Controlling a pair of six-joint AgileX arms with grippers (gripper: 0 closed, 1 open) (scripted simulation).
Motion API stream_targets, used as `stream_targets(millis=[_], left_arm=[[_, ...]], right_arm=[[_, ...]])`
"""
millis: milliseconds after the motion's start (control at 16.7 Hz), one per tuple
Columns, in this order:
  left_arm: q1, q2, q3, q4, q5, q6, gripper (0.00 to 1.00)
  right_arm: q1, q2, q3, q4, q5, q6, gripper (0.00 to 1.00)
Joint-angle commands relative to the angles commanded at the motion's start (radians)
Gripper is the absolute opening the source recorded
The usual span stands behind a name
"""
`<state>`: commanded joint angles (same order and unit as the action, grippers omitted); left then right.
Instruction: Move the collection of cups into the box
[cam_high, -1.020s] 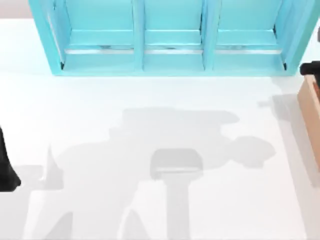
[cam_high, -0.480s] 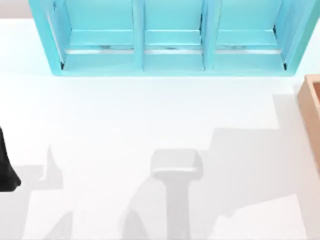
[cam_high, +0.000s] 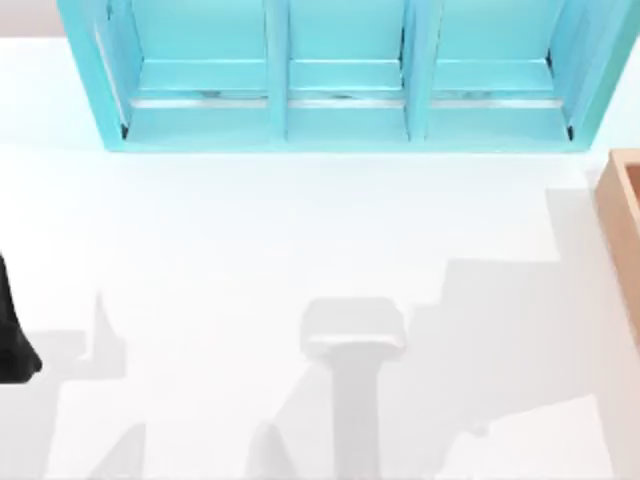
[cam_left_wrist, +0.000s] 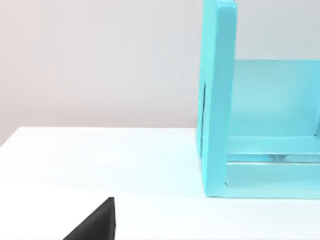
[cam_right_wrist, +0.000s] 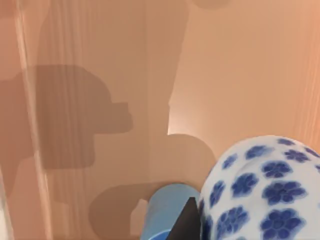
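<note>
This looks like a rendered test scene, not a lived-in room. A flat, spotless white worktop carries a large turquoise shelf unit with open compartments at its far edge, and the corner of a tan wooden-looking box with thick walls shows at the right. Behind the shelf stands a plain, featureless pale grey wall; surfaces are smooth, shadows hard-edged, probably computer-made.
</note>
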<state>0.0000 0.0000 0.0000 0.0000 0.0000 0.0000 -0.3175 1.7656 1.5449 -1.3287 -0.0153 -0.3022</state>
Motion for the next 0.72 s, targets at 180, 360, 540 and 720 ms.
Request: stream_targets(millis=[180, 360, 540, 720], left_arm=[[0.0, 0.0, 0.0, 0.0, 0.0, 0.0, 1.0], [0.0, 0.0, 0.0, 0.0, 0.0, 0.0, 1.0], [0.0, 0.0, 0.0, 0.0, 0.0, 0.0, 1.0], [0.0, 0.0, 0.0, 0.0, 0.0, 0.0, 1.0]], right_arm=[[0.001, 0.003, -0.106, 0.117, -0.001, 0.002, 0.0], [0.003, 0.012, -0.19, 0.202, -0.001, 0.001, 0.0], [0.003, 0.013, -0.198, 0.21, 0.0, 0.001, 0.0], [0.003, 0.013, -0.198, 0.21, 0.0, 0.001, 0.15]])
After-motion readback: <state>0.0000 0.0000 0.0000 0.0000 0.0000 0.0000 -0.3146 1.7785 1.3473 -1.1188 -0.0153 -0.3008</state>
